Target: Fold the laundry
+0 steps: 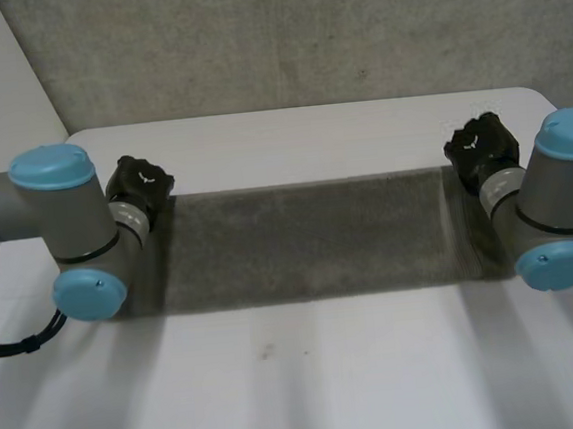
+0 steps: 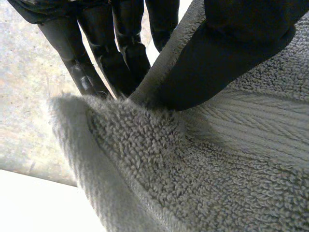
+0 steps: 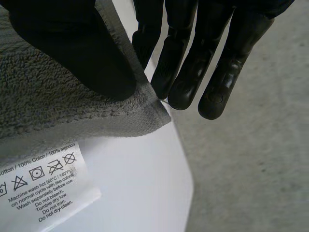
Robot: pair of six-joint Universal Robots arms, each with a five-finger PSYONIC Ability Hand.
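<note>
A grey terry towel [image 1: 309,238] is stretched across the white table [image 1: 302,394] between my two hands. At the towel's left end, my left hand [image 1: 138,182] pinches the edge. In the left wrist view its thumb [image 2: 231,53] presses the towel [image 2: 203,169] against the fingers [image 2: 120,58] behind it. My right hand [image 1: 481,147] holds the right end the same way. There the thumb [image 3: 72,48] clamps the towel's corner [image 3: 48,96] against straight fingers [image 3: 193,63]. A white care label [image 3: 43,188] hangs below that corner.
Grey concrete floor [image 1: 282,44] lies beyond the table's far edge, and the floor [image 3: 251,169] also shows past the table's rounded corner [image 3: 178,159]. Bare white tabletop stretches in front of the towel.
</note>
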